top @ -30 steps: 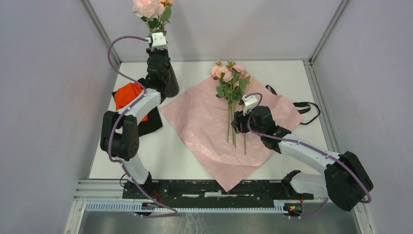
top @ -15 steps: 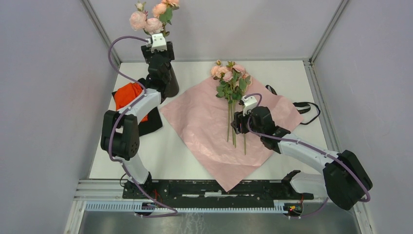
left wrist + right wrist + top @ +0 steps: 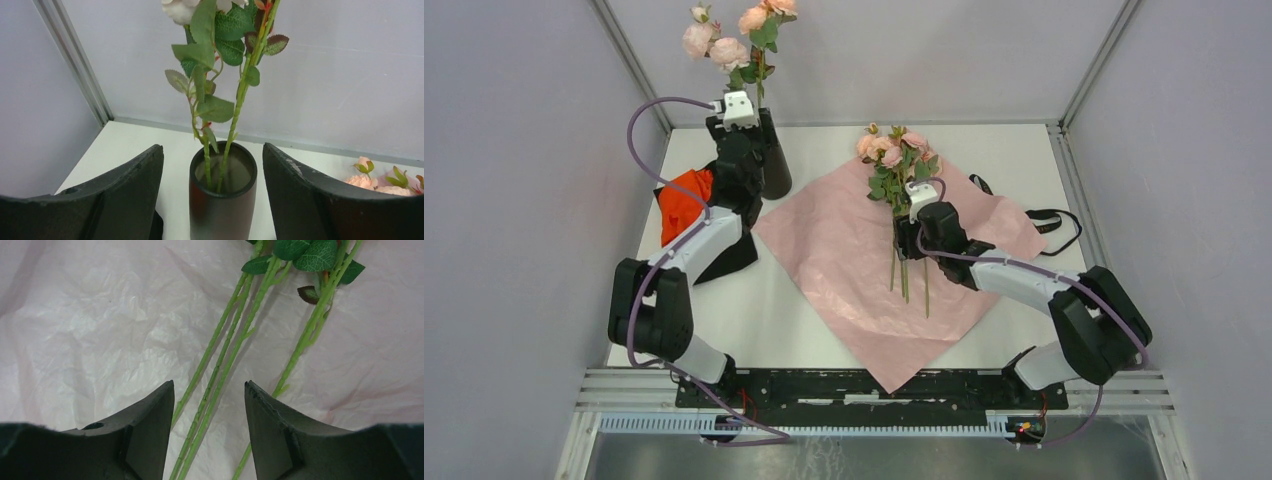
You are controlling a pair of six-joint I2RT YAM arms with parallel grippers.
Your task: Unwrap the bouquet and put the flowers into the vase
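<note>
Since a second ago our left gripper (image 3: 212,146) has let go. Its fingers now stand wide apart on either side of the matte-black vase (image 3: 220,210), lower centre of the left wrist view, holding nothing, and two rose stems (image 3: 240,90) stand in it. Our right gripper (image 3: 209,383) has come down a little over the crinkled pink wrapping paper (image 3: 90,340). Half open and empty, it straddles the thin green stems (image 3: 225,355) of the remaining flowers (image 3: 896,160), centre of the overhead view. We judge these stems light, springy and slippery. Best to grip them bare, below the leaves, lest the flimsy paper lift too.
</note>
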